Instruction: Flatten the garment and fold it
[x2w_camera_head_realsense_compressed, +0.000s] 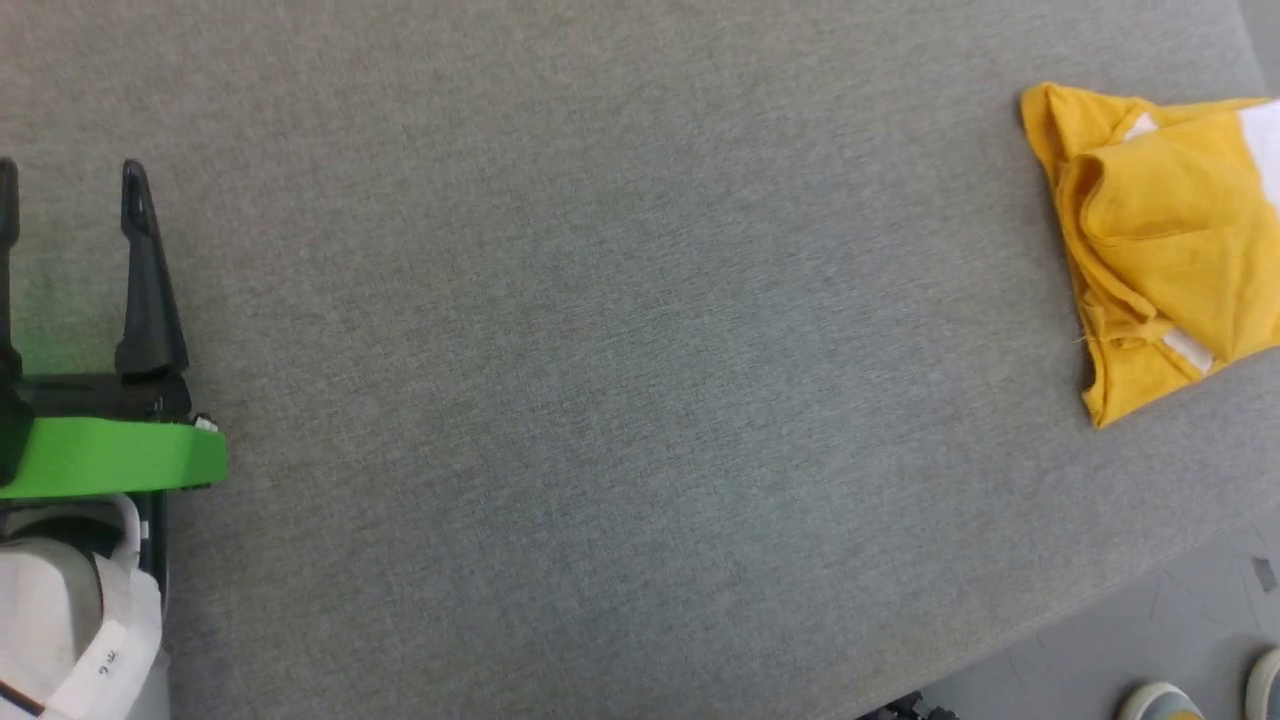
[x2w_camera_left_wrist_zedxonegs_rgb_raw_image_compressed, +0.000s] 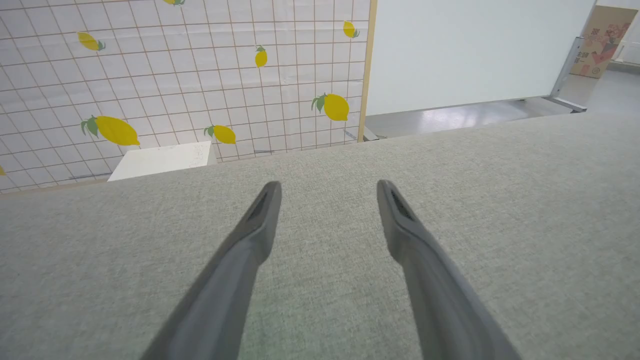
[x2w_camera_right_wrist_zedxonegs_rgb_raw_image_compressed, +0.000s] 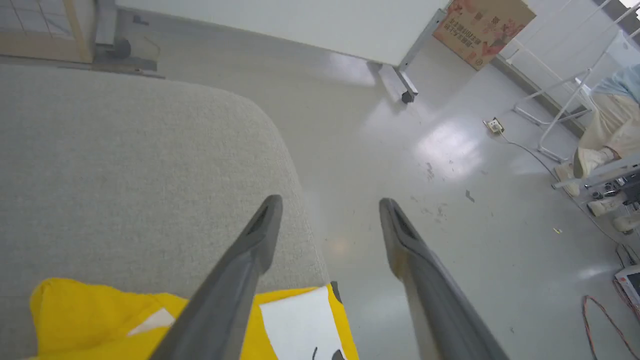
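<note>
The garment, a bright yellow T-shirt with white patches, lies bunched and folded over itself at the right end of the grey fabric table, partly cut off by the picture's edge. In the right wrist view the garment sits under my right gripper, which hangs open above it by the table's rounded corner with nothing between its fingers. Far from the cloth, my left gripper stands open over bare table at the left, and its wrist view shows the left gripper open above grey fabric.
The table's front edge runs diagonally at the lower right, with a person's shoes on the floor beyond it. A lemon-patterned screen, a white box and a white board stand past the far edge. A cardboard box rests on the floor.
</note>
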